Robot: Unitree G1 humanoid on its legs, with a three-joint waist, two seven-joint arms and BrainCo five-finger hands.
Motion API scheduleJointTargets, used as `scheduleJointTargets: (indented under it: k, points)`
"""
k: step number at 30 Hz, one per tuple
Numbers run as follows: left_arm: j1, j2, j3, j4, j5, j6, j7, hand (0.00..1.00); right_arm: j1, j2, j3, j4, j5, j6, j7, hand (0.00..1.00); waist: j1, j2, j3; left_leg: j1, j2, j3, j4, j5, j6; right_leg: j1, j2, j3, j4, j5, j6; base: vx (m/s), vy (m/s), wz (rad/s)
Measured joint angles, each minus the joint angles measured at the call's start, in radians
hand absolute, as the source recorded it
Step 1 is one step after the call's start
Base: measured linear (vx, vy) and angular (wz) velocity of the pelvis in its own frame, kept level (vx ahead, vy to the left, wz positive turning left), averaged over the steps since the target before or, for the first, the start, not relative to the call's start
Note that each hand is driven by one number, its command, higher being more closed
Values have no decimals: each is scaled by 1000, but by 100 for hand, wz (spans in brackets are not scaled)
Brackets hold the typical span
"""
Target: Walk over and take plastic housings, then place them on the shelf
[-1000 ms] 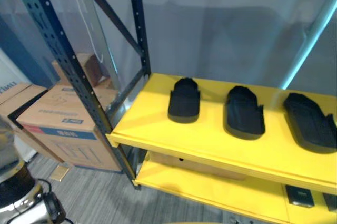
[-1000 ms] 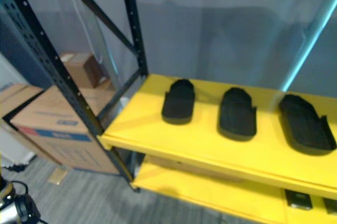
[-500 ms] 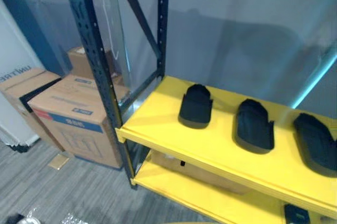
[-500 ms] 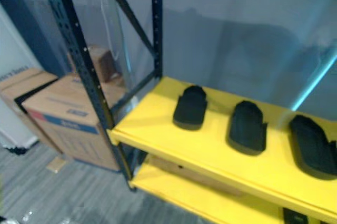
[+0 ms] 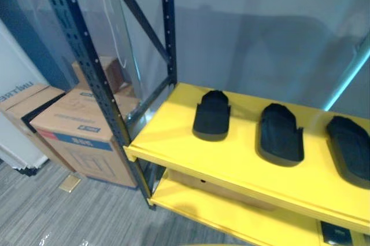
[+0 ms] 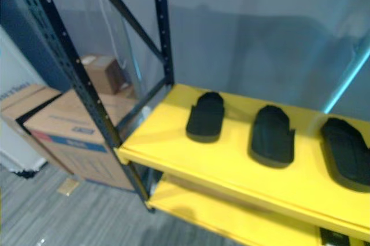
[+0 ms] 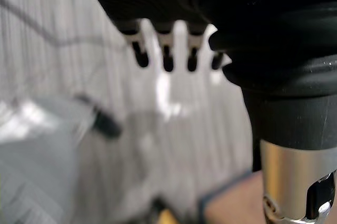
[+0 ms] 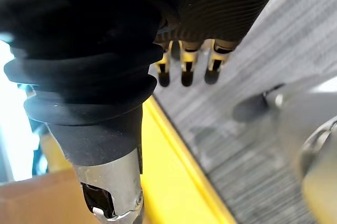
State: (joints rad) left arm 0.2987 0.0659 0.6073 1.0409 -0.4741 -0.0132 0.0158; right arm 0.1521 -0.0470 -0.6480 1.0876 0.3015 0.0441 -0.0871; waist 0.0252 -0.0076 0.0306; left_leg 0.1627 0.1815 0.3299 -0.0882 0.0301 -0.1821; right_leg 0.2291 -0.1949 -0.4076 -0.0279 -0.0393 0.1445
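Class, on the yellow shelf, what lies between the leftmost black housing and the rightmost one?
A third black housing lies between the leftmost housing and the rightmost housing, apart from both, on the yellow shelf; both eye views show it.

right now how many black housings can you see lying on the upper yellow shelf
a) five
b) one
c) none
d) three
d: the left housing, middle housing and right housing lie side by side, apart from one another, on the upper yellow shelf.
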Motion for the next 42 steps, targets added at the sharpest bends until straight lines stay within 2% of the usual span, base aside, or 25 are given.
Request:
scheduleJointTargets:
  k: [2, 5, 6, 9, 10, 13, 14, 15, 16, 17, 18, 19, 20, 22, 23, 25, 26, 28, 31, 32, 34, 36, 39, 40, 42]
  points:
    - [-27, 1, -47, 0, 27, 1, -42, 0, -21, 0, 3, 0, 0, -1, 26, 0, -15, 1, 22, 13, 0, 15, 0, -4, -1, 0, -1, 18, 0, 0, 0, 32, 13, -20]
    - [-66, 4, -112, 0, 51, 0, -62, 0, -23, 0, 4, -1, 22, 0, 23, 0, -22, 1, 39, 28, 1, 40, 0, -4, -2, 0, 0, 33, 0, 0, 0, 19, 10, -19]
    - [-73, 4, -127, 0, 51, 0, -64, 0, -23, 0, 4, -1, 44, 3, 15, 0, -26, 10, 47, 30, 2, 44, 0, -5, -2, -2, 0, 42, 0, 0, 0, 4, 6, -21]
    - [-95, 5, -170, 0, 51, 1, -63, 0, -21, -11, 1, -1, 101, 9, -50, 0, -40, 10, 62, 48, 3, 68, 0, -11, -3, -3, 0, 62, 0, 1, 1, 3, 8, -22]
    - [-105, 8, -180, 0, 52, 3, -63, 0, -19, -18, -12, -1, 131, 10, -101, 0, -43, 8, 63, 47, 3, 71, 0, -15, -3, -6, 0, 67, 0, 1, 1, -5, 3, -15]
    - [-127, 17, -187, -1, 52, 19, -63, 0, -31, -39, -187, -14, 159, -10, -242, 0, -46, 14, 59, 47, 3, 99, 0, -20, -6, -21, 0, 88, 1, 6, 7, -7, 10, -22]
    - [-128, 26, -186, 0, 52, 23, -62, 0, -40, -65, -279, -15, 171, -39, -303, 0, -57, 13, 59, 47, 4, 106, 0, -23, -7, -21, 1, 91, 1, 7, 7, -10, 0, -8]
    - [-127, 37, -181, 0, 52, 37, -61, 0, -49, -98, -367, -21, 175, -92, -368, 0, -67, 12, 58, 47, 6, 113, 0, -25, -10, -23, 2, 96, 2, 7, 8, -2, -1, -13]
    - [-126, 41, -176, 1, 52, 41, -60, 0, -51, -117, -401, -33, 172, -122, -396, 0, -69, 12, 57, 48, 7, 117, 0, -26, -11, -27, 3, 103, 3, 7, 9, 9, 0, -19]
    - [-123, 47, -165, 1, 52, 46, -60, 0, -52, -150, -441, -78, 150, -180, -445, 0, -74, 9, 55, 47, 8, 125, 0, -27, -12, -37, 4, 111, 8, 8, 9, 15, -2, -15]
    - [-117, 51, -158, 2, 51, 50, -59, 0, -46, -172, -446, -163, 102, -252, -505, 0, -88, 5, 53, 48, 9, 126, 0, -27, -12, -39, 5, 111, 14, 8, 9, 8, -3, -11]
    - [-110, 52, -159, 2, 51, 53, -59, 0, -44, -182, -444, -226, 80, -289, -531, 0, -97, 3, 50, 48, 9, 128, 0, -27, -12, -43, 4, 111, 19, 8, 9, 4, -1, -13]
    - [-98, 54, -164, 3, 51, 59, -59, 0, -41, -199, -425, -373, 46, -350, -574, 0, -106, -3, 40, 48, 10, 143, 0, -27, -12, -56, 4, 118, 25, 8, 9, -6, 4, -18]
    - [-85, 63, -192, 3, 50, 60, -59, 0, -41, -225, -384, -528, -25, -416, -620, 0, -118, -12, 33, 48, 10, 151, 1, -28, -11, -61, 4, 128, 25, 8, 9, -23, 1, -18]
    - [-71, 78, -222, 3, 51, 61, -61, 0, -43, -269, -325, -724, -110, -482, -659, 0, -123, -25, 21, 47, 12, 160, 1, -28, -11, -73, 5, 136, 33, 8, 9, -41, -7, -12]
    - [-62, 91, -239, 2, 52, 62, -65, 0, -63, -303, -275, -903, -176, -545, -675, 0, -124, -31, 8, 47, 13, 161, 0, -29, -11, -78, 5, 138, 36, 8, 9, -45, -10, -8]
    - [-56, 93, -239, 2, 59, 63, -66, 0, -94, -317, -243, -992, -196, -577, -654, 0, -124, -36, 6, 43, 13, 162, 0, -29, -11, -87, 5, 140, 35, 8, 9, -55, -11, -5]
    - [-47, 91, -245, 2, 65, 70, -67, 0, -146, -326, -189, -1084, -194, -590, -596, 0, -123, -44, -1, 41, 13, 160, 0, -28, -12, -91, 5, 142, 35, 8, 9, -44, -11, -2]
    - [-43, 80, -293, 2, 100, 75, -67, 0, -221, -343, -58, -1209, -117, -579, -424, 0, -121, -52, -10, 23, 11, 144, 0, -26, -13, -102, 3, 134, 35, 8, 9, -14, -12, 13]
    - [-44, 77, -308, 3, 101, 74, -64, 0, -259, -353, 21, -1250, -72, -562, -337, 0, -119, -56, -16, 11, 11, 138, 1, -19, -9, -109, 4, 131, 35, 11, 10, 39, -9, 9]
    - [-46, 72, -308, 3, 101, 68, -61, 0, -294, -356, 92, -1292, -8, -539, -240, 0, -117, -52, -15, 6, 11, 125, 5, -13, -6, -107, 4, 123, 34, 12, 10, 56, -10, 18]
    - [-48, 60, -308, 2, 101, 52, -59, 0, -330, -357, 188, -1338, 103, -492, -107, 0, -113, -37, -23, -8, 11, 100, 6, -11, -3, -101, 3, 103, 34, 13, 9, 62, -11, 28]
    - [-55, 39, -315, 8, 101, 37, -58, 0, -379, -355, 320, -1344, 195, -411, 16, 0, -87, -25, -21, -6, 12, 85, 6, -11, -3, -85, 4, 77, 31, 13, 9, 27, -7, 19]
    - [-57, 37, -318, 12, 101, 36, -58, 0, -390, -353, 351, -1344, 195, -394, 30, 0, -82, -24, -20, -6, 12, 82, 6, -11, -3, -81, 4, 75, 30, 13, 9, 10, -7, 16]
    - [-68, 35, -333, 37, 100, 36, -57, 0, -415, -339, 464, -1344, 192, -322, 72, 0, -69, -29, -15, -7, 12, 57, 6, -10, -2, -63, 4, 51, 26, 13, 9, -3, -12, 25]
